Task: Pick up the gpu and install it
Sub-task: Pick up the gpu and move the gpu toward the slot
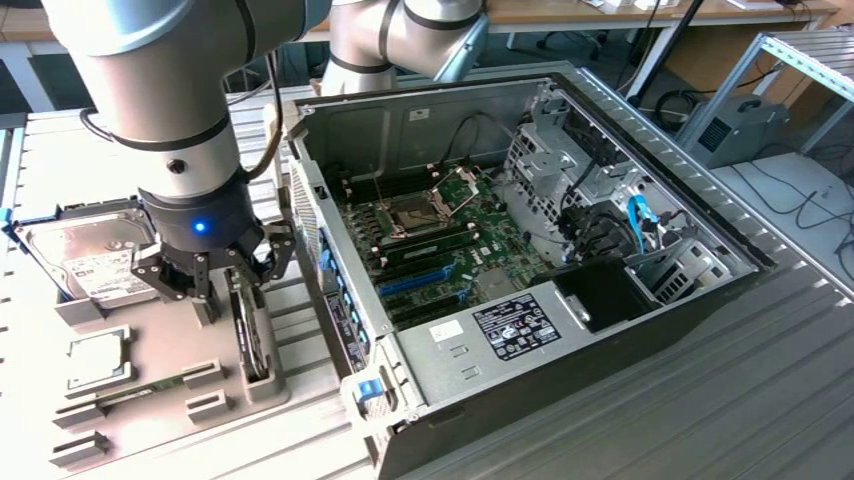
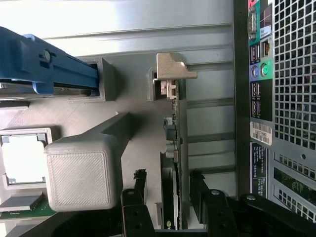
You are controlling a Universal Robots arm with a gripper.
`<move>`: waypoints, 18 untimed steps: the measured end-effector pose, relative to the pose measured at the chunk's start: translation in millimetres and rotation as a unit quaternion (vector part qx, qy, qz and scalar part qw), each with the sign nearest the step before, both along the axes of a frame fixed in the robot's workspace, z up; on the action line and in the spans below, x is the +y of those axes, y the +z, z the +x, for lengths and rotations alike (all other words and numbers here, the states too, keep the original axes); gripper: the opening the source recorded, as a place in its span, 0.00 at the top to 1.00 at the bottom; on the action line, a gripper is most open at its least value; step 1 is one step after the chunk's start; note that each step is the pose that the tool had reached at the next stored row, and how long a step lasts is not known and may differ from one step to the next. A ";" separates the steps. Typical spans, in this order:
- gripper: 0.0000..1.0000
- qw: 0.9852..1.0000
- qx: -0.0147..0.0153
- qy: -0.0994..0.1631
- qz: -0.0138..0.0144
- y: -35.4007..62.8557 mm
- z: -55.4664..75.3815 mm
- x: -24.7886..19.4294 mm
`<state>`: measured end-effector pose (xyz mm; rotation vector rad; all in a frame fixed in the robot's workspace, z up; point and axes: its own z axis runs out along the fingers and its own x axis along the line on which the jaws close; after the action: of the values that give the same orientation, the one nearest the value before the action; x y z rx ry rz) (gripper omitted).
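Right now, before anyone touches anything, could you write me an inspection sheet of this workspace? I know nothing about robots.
Surface: grey ribbed table carrying a holder tray beside an open computer case.
Job's things: the gpu stands on edge in a tray slot, not yet lifted; the case's board is exposed.
Clutter: a hard drive and a square chip sit in the tray.
Grippers: jaws open, one side on each flank of the gpu, with gaps showing, not gripping.
Cables: a blue cable and dark leads inside the case; loose black cables on the pale bench at the exterior view's right.
Surroundings: aluminium frame, grey box, desks behind.
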<state>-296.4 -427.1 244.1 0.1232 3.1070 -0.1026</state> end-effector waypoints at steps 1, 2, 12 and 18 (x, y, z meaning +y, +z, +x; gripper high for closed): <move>0.52 1.000 0.000 0.000 0.000 -0.7 0.0 0.1; 0.52 1.000 0.000 0.000 0.000 -1.6 -0.1 0.3; 0.53 1.000 0.000 0.000 0.000 -3.3 -0.1 0.4; 0.74 1.000 0.000 0.000 0.000 -3.2 -0.1 0.4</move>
<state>-296.5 -426.7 240.9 0.1236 3.1072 -0.1021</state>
